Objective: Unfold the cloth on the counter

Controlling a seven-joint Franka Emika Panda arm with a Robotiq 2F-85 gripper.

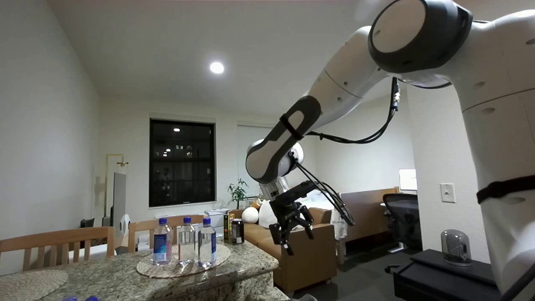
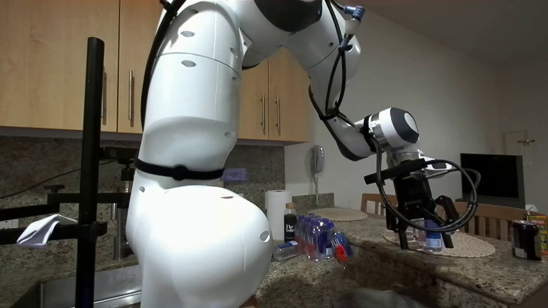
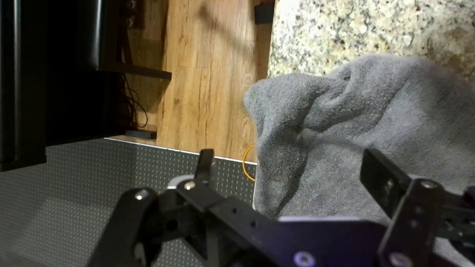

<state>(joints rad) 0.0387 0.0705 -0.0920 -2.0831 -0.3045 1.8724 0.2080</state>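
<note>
The cloth (image 3: pixel 341 174) is grey and fluffy, rumpled with raised folds. In the wrist view it lies on the speckled stone counter (image 3: pixel 356 29), and its left side reaches the counter's edge. A grey part of it also shows at the bottom of an exterior view (image 2: pixel 376 298). My gripper (image 3: pixel 287 159) is open with its fingers wide apart and nothing between them. It is above the cloth's left part; the left finger is over the floor and the right finger over the cloth. In both exterior views the gripper (image 1: pixel 299 243) (image 2: pixel 426 246) hangs in the air, pointing down.
Water bottles (image 1: pixel 186 242) stand on a round woven mat (image 1: pixel 152 271) on the raised counter part, near a dark can (image 1: pixel 237 231). More bottles (image 2: pixel 317 239) and a paper towel roll (image 2: pixel 277 214) stand farther back. Wooden floor (image 3: pixel 207 96) lies beyond the counter edge.
</note>
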